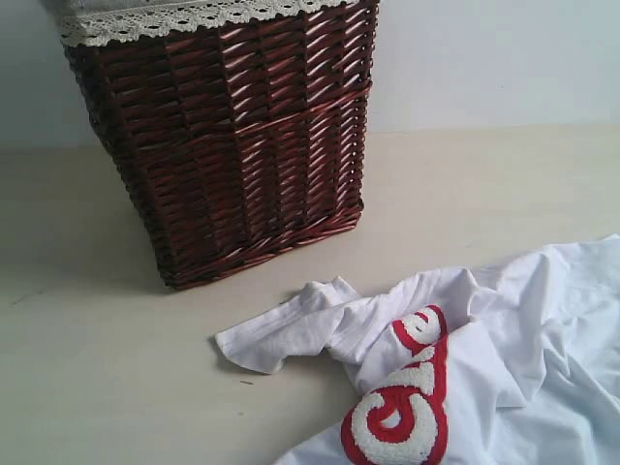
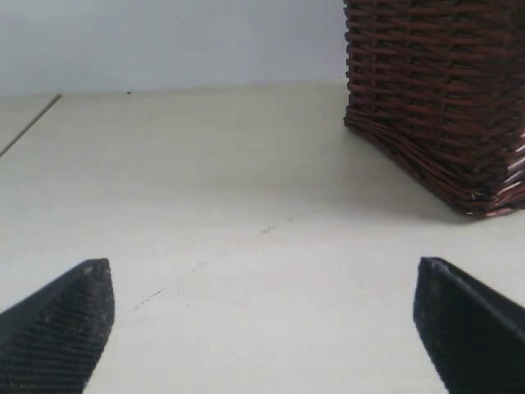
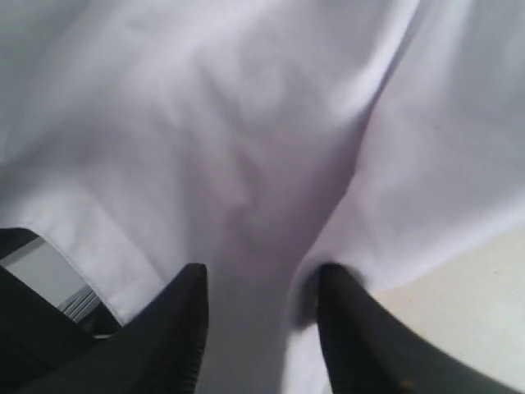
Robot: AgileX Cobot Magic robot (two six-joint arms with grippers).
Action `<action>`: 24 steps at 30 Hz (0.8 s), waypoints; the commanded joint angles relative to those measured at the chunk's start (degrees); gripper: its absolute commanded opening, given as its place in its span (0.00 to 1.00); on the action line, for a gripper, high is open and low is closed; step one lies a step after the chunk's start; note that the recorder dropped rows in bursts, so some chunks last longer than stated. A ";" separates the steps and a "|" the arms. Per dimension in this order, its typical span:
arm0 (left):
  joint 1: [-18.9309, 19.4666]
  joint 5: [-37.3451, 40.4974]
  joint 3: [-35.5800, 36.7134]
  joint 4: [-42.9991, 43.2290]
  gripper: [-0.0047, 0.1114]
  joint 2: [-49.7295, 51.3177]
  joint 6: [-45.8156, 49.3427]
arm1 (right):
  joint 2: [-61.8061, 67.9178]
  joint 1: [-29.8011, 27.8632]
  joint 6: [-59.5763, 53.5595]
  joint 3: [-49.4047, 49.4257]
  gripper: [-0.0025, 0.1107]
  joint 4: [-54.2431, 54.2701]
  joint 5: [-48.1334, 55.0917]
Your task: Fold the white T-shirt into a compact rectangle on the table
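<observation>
Fingers (image 3: 176,328) of the right gripper (image 3: 262,269) stand partway apart, neither wide nor closed; a soft ridge of the white T-shirt (image 3: 246,123) runs into the gap between them and fills it, the cloth lying against both inner faces; whether they press it cannot be told; beyond the fingertips the shirt spreads in loose, shadowed folds across nearly the whole right wrist view, with a bare patch of the table (image 3: 467,304) showing just beside one finger.

Seen from the left wrist, the left gripper (image 2: 261,264) has its two dark fingers spread wide with nothing between them, only plain cream table below; the shirt does not touch them; the wicker basket (image 2: 435,90) stands on the table ahead and to one side of that gap, apart from both fingertips.

From the exterior view the shirt lies crumpled and unfolded on the table at the lower right, running out of the picture; one sleeve (image 1: 281,334) reaches toward the middle, its hem flat on the table; the red band (image 1: 402,407) of fuzzy white letters is twisted into a curve among the folds; the dark red-brown basket, edged with white lace trim (image 1: 174,19), stands upright behind the sleeve, near it but not touching.
</observation>
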 commanded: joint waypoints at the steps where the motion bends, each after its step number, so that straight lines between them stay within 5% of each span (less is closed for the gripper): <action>1: 0.16 -0.28 -0.04 -0.40 0.85 -0.34 -0.20 | -0.41 -0.31 0.31 0.01 0.48 0.18 -1.13; 10: 0.16 -0.28 -0.04 -0.40 0.85 -0.34 -0.20 | -4.38 -0.31 10.90 -7.11 0.48 -9.30 -13.18; 15: 0.16 -0.28 -0.04 -0.40 0.85 -0.34 -0.20 | -0.65 -0.31 10.00 -11.34 0.47 0.57 -26.54; 20: 0.16 -0.28 -0.04 -0.40 0.85 -0.34 -0.20 | 8.34 -0.31 9.86 -13.25 0.47 7.89 -24.48; 24: 0.16 -0.28 -0.04 -0.40 0.85 -0.34 -0.20 | 14.13 -0.31 8.78 -13.25 0.36 8.10 -19.06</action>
